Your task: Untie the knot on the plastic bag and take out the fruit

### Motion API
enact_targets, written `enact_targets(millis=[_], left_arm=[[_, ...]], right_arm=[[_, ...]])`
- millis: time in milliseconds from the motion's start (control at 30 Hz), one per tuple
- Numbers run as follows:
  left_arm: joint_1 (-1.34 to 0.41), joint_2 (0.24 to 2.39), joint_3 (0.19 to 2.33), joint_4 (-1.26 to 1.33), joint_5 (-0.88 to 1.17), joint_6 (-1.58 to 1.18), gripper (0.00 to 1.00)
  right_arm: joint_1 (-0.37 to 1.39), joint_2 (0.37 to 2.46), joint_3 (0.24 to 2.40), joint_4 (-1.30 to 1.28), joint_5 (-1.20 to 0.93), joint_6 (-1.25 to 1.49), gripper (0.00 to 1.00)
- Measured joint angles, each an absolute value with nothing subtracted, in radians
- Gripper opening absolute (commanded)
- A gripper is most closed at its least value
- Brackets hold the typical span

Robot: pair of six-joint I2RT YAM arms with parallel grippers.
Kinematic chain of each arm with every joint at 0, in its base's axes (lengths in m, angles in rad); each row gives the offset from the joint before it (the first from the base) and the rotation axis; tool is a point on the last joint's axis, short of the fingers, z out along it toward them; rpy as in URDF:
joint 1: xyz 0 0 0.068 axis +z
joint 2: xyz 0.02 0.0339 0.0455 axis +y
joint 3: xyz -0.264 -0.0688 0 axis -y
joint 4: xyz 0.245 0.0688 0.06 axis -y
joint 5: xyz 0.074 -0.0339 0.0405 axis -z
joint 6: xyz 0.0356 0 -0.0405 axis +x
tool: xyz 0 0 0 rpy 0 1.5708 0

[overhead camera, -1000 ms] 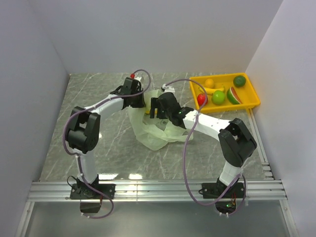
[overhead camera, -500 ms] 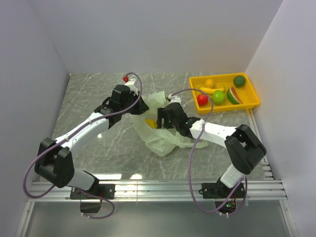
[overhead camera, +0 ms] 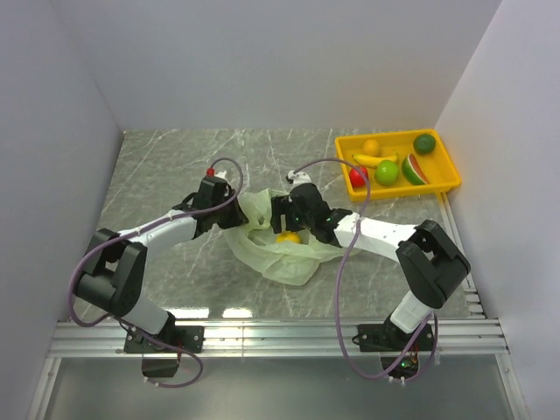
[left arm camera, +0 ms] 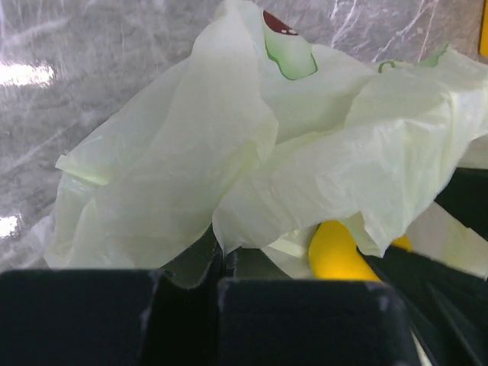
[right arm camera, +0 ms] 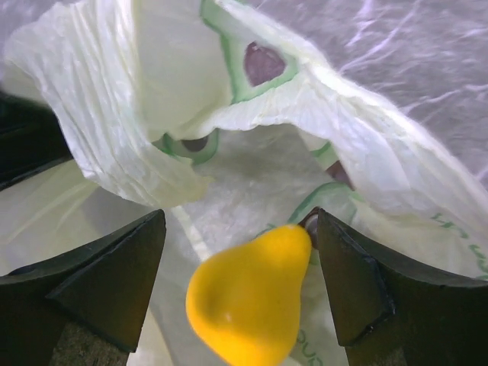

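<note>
The left gripper (left arm camera: 221,268) clamps the bag (left arm camera: 183,152); the right gripper (right arm camera: 238,255), jaws wide, straddles the pear (right arm camera: 244,301), closing due next.

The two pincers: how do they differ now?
The left pincer is shut, pinching the thin pale green plastic bag; the right pincer is open. The left pincer holds film only; the right pincer has the yellow toy pear between its fingers. Both are at the bag.

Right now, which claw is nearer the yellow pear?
Right. The right claw, open, straddles the pear; the left claw, shut on the bag, sits off to one side.
</note>
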State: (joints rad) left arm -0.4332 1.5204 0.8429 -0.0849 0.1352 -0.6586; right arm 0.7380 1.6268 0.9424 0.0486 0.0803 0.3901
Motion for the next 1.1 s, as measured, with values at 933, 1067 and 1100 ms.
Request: enact_targets(millis=[933, 1067, 1100], left_arm=[[-0.489, 1.372, 0.593, 0.040, 0.154, -0.755, 0.08], [-0.489, 1.363, 0.592, 0.045, 0.153, -0.763, 0.08], [-0.489, 1.359, 0.592, 0.044, 0.153, -0.765, 0.08]], right_arm=[[0.917, 1.681, 0.922, -0.227, 0.158, 0.499, 0.64], [0.925, 1.682, 0.921, -0.225, 0.181, 0.514, 0.24], [0.925, 1.682, 0.921, -0.226, 0.186, 0.515, 0.19]])
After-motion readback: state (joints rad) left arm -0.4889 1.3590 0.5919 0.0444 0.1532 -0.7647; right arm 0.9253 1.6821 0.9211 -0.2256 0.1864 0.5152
